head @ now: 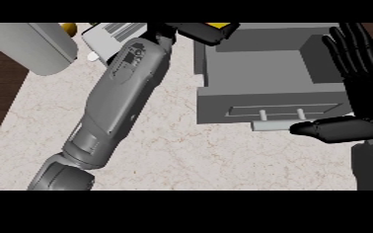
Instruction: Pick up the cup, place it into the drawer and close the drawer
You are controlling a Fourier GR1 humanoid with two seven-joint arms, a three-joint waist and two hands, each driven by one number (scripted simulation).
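Note:
Only a small yellow piece of the cup (219, 25) shows at the top edge, above the drawer's back left corner. My left hand (195, 31) has its black fingers curled round it and hides the rest. The grey drawer (218, 74) stands pulled open on the right; what shows of its inside holds nothing. Its front face carries a pale bar handle (279, 114). My right hand (353, 59) is open at the drawer's right side with its fingers straight and pointing away from me. Its thumb (331, 129) lies in front of the drawer's right front corner.
A big rounded grey appliance (40, 47) with a rounded yellow thing behind it stands at the back left. Beside it is a white slatted object (113, 33), partly behind my left forearm (120, 94). The marble counter (182, 153) ends at the left over dark wood (10, 79).

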